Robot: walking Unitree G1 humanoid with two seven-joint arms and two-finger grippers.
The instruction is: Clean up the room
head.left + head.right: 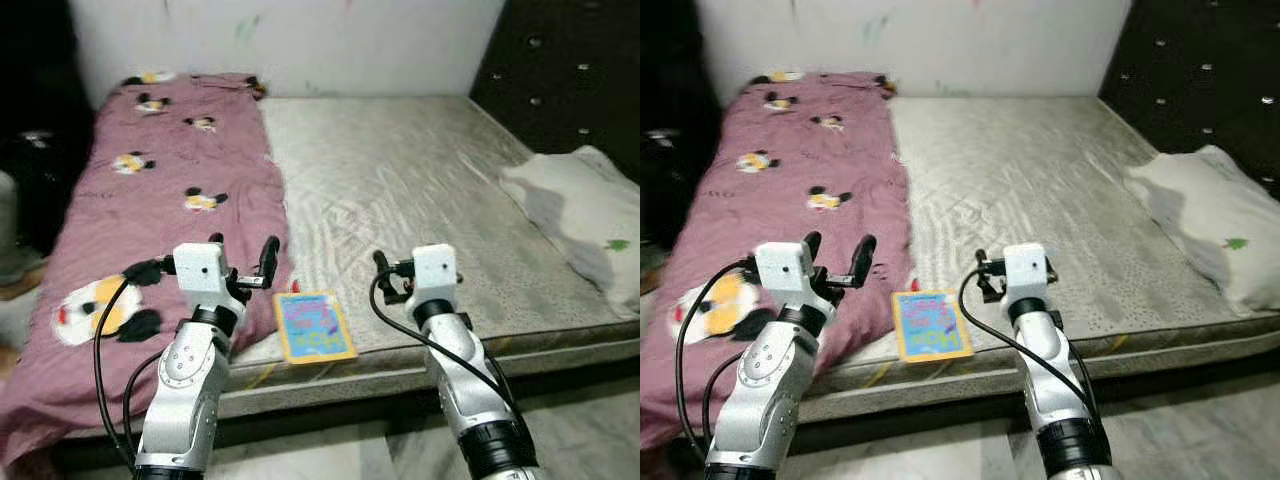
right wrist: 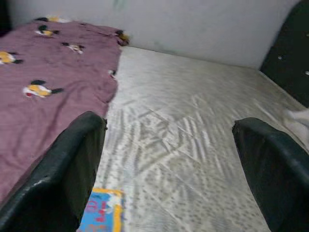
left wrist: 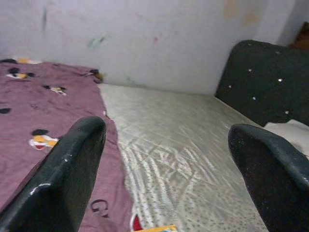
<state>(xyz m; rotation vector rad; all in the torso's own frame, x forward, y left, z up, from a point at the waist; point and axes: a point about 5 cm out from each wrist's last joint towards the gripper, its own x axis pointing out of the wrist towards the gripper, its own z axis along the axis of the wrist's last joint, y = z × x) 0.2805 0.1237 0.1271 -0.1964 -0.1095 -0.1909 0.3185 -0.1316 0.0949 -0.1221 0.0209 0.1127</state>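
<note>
Stretching from the near edge to the pale wall (image 1: 300, 40) at the back, a bed (image 1: 420, 190) with a bare, grey patterned mattress takes up most of the head views. A dark studded headboard (image 1: 570, 70) stands along its right edge. Covering the left side of the mattress from the back wall to the near edge is a mauve blanket (image 1: 150, 190) printed with black-and-yellow cartoon mice, its lower end spilling over the near left corner. A white pillow (image 1: 585, 220) lies against the right edge, just below the headboard, with a small green mark on its cover.

Close to the near edge of the mattress, just beside the blanket's hem, lies a small picture book (image 1: 314, 325) with a yellow border and a blue cover, flat and slightly turned.

Both silver arms reach forward over the near edge. The left gripper (image 1: 243, 260) hovers above the blanket's hem, to the left of the book, its two black fingers spread wide with nothing between them. The right gripper (image 1: 383, 275) hangs over bare mattress to the right of the book, fingers likewise parted wide and holding nothing. Grey floor (image 1: 330, 450) shows below the bed frame.
</note>
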